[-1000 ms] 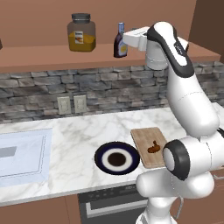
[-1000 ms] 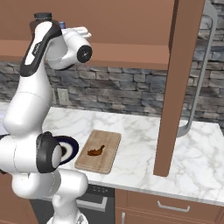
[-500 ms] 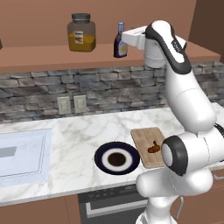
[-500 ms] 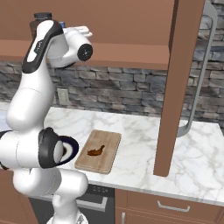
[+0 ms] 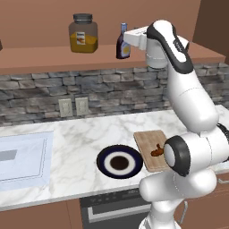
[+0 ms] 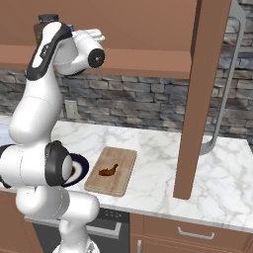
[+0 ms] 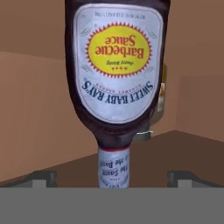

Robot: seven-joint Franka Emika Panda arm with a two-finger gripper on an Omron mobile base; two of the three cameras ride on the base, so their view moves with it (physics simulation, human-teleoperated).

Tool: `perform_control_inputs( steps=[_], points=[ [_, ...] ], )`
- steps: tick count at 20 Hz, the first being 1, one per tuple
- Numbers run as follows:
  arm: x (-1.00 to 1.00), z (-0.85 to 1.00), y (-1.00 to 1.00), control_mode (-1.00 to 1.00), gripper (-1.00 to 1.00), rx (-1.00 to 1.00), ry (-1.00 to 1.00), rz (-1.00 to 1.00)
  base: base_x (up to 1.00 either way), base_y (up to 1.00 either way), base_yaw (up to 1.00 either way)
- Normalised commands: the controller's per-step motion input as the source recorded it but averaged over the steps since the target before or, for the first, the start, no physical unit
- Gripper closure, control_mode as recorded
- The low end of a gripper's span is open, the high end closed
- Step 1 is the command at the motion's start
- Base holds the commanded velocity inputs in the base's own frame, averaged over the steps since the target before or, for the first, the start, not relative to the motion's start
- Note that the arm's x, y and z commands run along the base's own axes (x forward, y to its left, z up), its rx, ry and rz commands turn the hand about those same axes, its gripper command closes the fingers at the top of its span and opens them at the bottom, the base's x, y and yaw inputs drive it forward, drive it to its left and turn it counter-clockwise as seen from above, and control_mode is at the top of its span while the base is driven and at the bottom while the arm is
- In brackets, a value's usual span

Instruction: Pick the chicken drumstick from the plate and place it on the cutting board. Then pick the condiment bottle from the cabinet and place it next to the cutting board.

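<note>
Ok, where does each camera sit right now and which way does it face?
Left base view: behind the arm on its left, looking forward and down at the counter, cabinet, condiment bottle and glass jar; the arm rises at lower right.
Right base view: behind on the right, facing the same counter; the arm rises at lower left.
Hand view: on the hand, looking along the open fingers at the bottle, which appears upside down.
Both base views share the cutting board carrying the chicken drumstick, and the plate.
</note>
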Motion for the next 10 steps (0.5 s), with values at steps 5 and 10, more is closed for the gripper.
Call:
perform_control_inputs(
  steps=[5,10],
  points=[
    [0.05,0.00,0.03,-1.00,-1.00,0.00,0.00,-0.01,0.00,0.00,0.00],
    [0.04,0.00,0.05,-1.00,-1.00,0.00,0.00,-0.01,0.00,0.00,0.00]
  ],
)
